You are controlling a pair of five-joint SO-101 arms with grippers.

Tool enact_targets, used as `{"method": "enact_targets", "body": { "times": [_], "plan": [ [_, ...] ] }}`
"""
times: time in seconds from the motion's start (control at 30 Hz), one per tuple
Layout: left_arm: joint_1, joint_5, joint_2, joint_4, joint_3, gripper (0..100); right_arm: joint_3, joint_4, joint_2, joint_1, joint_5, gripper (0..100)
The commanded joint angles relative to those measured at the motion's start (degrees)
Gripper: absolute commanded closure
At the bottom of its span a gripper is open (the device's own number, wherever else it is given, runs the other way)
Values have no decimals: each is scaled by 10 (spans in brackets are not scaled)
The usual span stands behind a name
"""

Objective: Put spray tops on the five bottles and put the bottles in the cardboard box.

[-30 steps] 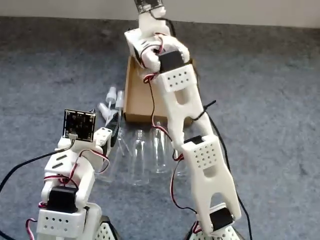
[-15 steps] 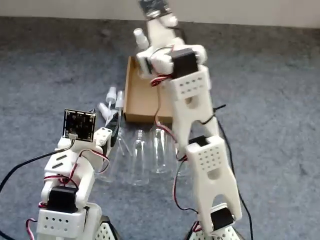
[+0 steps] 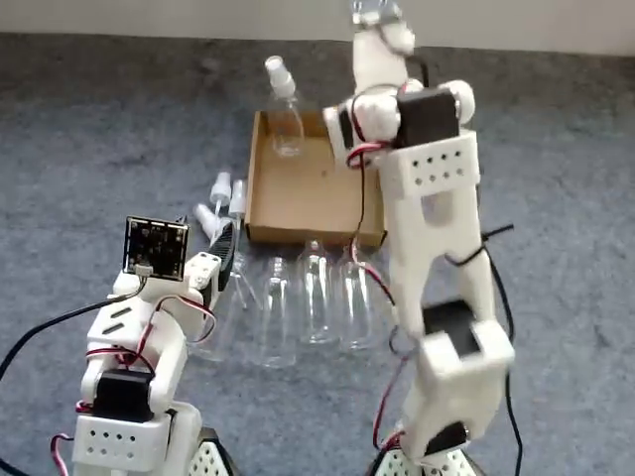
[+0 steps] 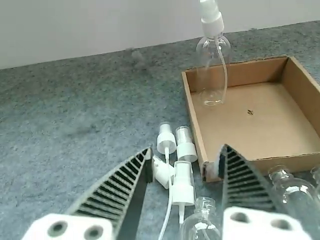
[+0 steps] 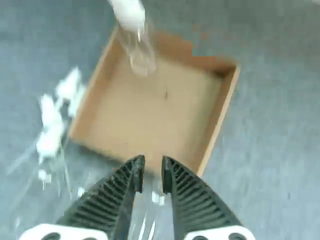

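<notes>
A brown cardboard box (image 3: 298,193) lies open on the grey carpet. In its far left corner one clear bottle (image 3: 285,114) with a white spray top stands upright, also clear in the left wrist view (image 4: 212,65). My right gripper (image 5: 150,170) hangs above the box's near edge, open by a narrow gap and holding nothing. Several topless clear bottles (image 3: 316,293) lie in a row in front of the box. Several white spray tops (image 4: 175,155) lie left of the box. My left gripper (image 4: 185,167) is wide open over them, above a bottle neck (image 4: 200,212).
The raised right arm (image 3: 432,159) stretches over the box's right side and the rightmost bottles. Grey carpet runs all round, with free room to the left and right. A pale wall edge (image 3: 149,18) runs along the back.
The right arm has lifted and swung to the right, away from the box's far left corner, leaving the topped bottle standing there. The left arm has kept still.
</notes>
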Motion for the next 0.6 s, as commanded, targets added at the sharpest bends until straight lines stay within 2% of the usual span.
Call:
{"method": "enact_targets", "body": {
  "times": [0.0, 0.17, 0.23, 0.4, 0.57],
  "plan": [
    [-3, 3, -2, -12, -4, 829, 249, -45, -143, 4, 6, 961],
    [-3, 3, -2, -12, -4, 829, 515, -154, -241, 4, -4, 806],
    [-3, 3, -2, -12, -4, 829, 611, -206, -262, 3, -38, 752],
    [-3, 3, -2, -12, -4, 829, 795, -341, -276, 3, -81, 745],
    [-3, 3, -2, -12, -4, 829, 818, -396, -276, -13, -118, 745]
  ]
}}
